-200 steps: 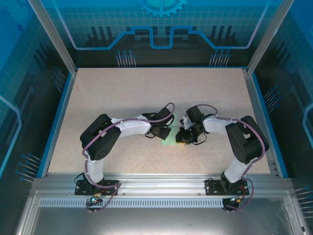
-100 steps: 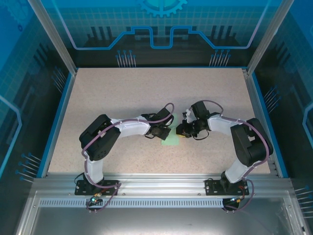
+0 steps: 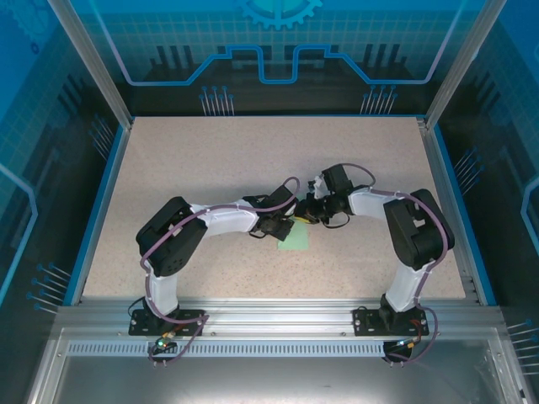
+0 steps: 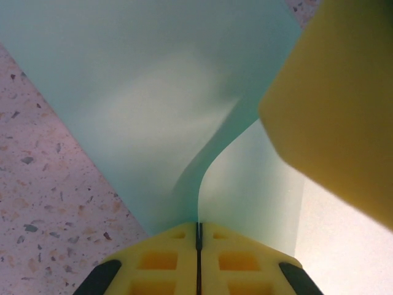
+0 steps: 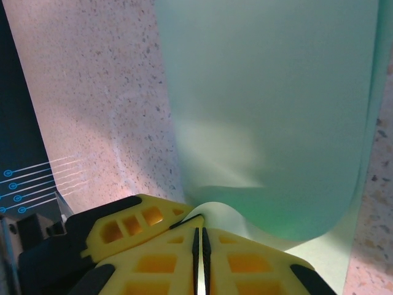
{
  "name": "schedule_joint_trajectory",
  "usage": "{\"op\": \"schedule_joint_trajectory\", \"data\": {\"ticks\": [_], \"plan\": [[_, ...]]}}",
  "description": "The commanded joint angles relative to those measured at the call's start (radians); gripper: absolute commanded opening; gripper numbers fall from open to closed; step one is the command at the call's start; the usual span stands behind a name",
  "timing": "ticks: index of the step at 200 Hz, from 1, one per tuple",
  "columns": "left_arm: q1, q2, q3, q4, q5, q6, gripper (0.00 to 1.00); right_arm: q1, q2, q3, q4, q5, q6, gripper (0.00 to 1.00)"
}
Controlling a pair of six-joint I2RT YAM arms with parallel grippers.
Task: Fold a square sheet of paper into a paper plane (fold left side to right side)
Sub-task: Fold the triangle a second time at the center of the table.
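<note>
Evidently I was mid-fold: only the left gripper (image 4: 198, 232) pinched the paper (image 3: 295, 243), curled up near the tabletop's (image 3: 210, 160) middle, so next I judged it needed carrying across and creasing.

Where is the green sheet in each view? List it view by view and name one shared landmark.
Top external: the green sheet lies just below picture centre.
Left wrist: upper middle, curling down into the left claw.
Right wrist: upper right, curling down towards the right claw.
Shared landmark: the speckled tabletop bordering the sheet.
</note>
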Motion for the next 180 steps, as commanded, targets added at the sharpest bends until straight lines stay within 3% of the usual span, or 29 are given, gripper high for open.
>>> {"op": "schedule_joint_trajectory", "data": {"ticks": [1, 180], "plan": [[0.008, -0.002, -0.025, -0.018, 0.015, -0.017, 0.08, 0.014, 0.035, 0.024, 0.005, -0.004, 0.013, 0.13], [0.007, 0.015, -0.007, -0.040, -0.058, -0.015, 0.07, 0.005, 0.086, 0.035, -0.063, 0.072, -0.057, 0.13]]}}
